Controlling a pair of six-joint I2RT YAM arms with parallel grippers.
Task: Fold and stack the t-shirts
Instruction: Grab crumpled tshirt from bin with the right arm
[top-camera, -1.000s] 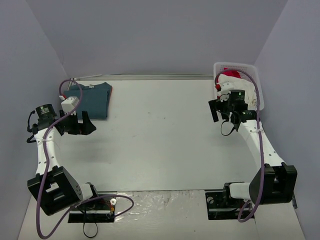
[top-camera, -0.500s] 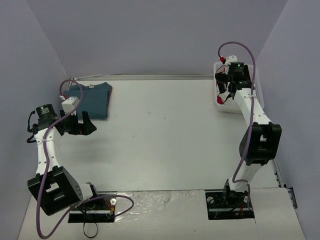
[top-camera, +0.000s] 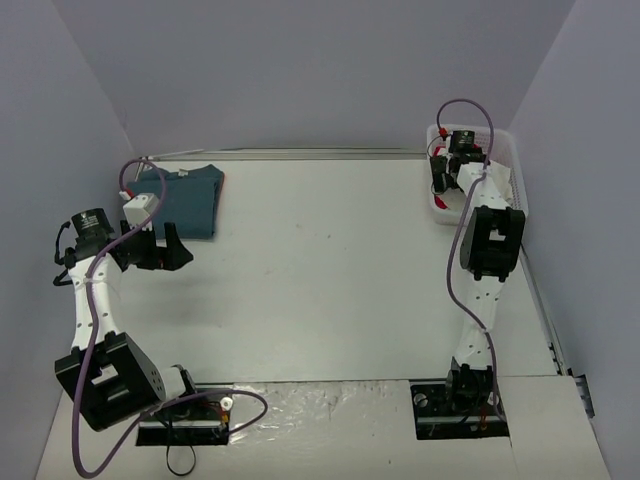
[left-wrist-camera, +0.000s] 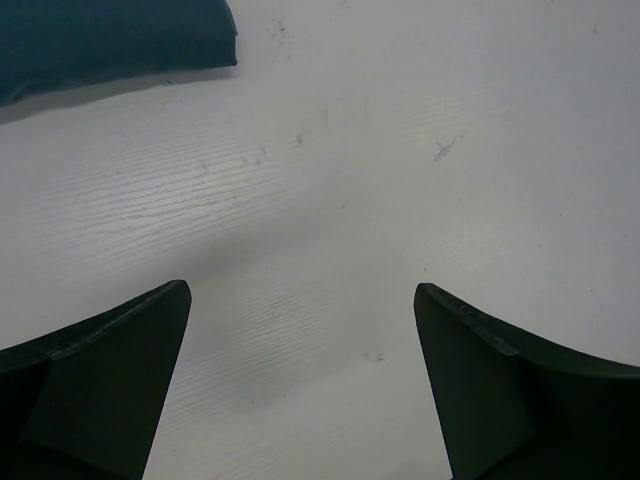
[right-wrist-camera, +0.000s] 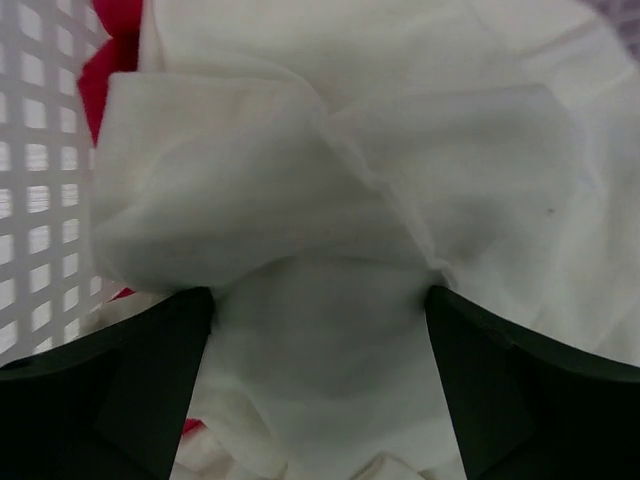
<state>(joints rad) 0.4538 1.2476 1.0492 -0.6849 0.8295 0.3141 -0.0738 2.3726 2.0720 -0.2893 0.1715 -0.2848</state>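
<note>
The folded teal-blue t-shirt (top-camera: 187, 200) lies at the table's far left; its corner shows in the left wrist view (left-wrist-camera: 110, 40). My left gripper (top-camera: 172, 250) is open and empty over bare table just in front of it (left-wrist-camera: 300, 300). The cream-white t-shirt (right-wrist-camera: 340, 180) lies crumpled in the white lattice basket (top-camera: 505, 150) at the far right, with the red t-shirt (right-wrist-camera: 115, 30) beneath it at the left. My right gripper (top-camera: 452, 182) is down in the basket, open, its fingers pressed into the cream-white cloth on either side of a bunch (right-wrist-camera: 315, 300).
The basket's lattice wall (right-wrist-camera: 40, 170) stands close to the left of my right fingers. Grey walls enclose the table on three sides. The arm bases and a purple cable (top-camera: 100, 330) sit at the near edge.
My right arm has swung from in front of the basket up and over it, and its gripper has dropped into the basket onto the cream-white shirt. The left arm has not moved.
</note>
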